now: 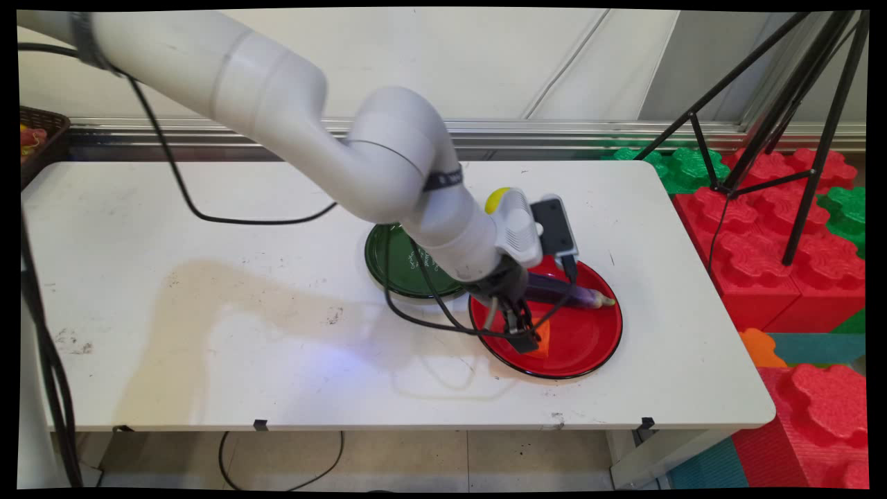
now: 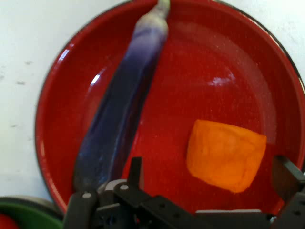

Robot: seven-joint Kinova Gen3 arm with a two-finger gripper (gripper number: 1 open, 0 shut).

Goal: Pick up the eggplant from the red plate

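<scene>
A red plate [image 1: 600, 344] lies on the white table, right of centre. In it are a long purple eggplant [image 1: 563, 291] across the far side and a small orange piece [image 1: 544, 339]. My gripper [image 1: 524, 334] hangs low over the plate, open, right at the orange piece. In the hand view the orange piece [image 2: 226, 155] lies between the two black fingers [image 2: 136, 172], nearer the right one, and I cannot tell whether either touches it. The eggplant [image 2: 119, 105] runs along the left side of the red plate [image 2: 52, 114], just beyond the left finger.
A dark green plate [image 1: 397, 267] sits just left of the red one, partly behind the arm; its edge [image 2: 24, 215] shows in the hand view. A wicker basket [image 1: 38, 138] stands at the far left. A black tripod [image 1: 783, 125] and red and green foam blocks [image 1: 769, 229] stand right of the table.
</scene>
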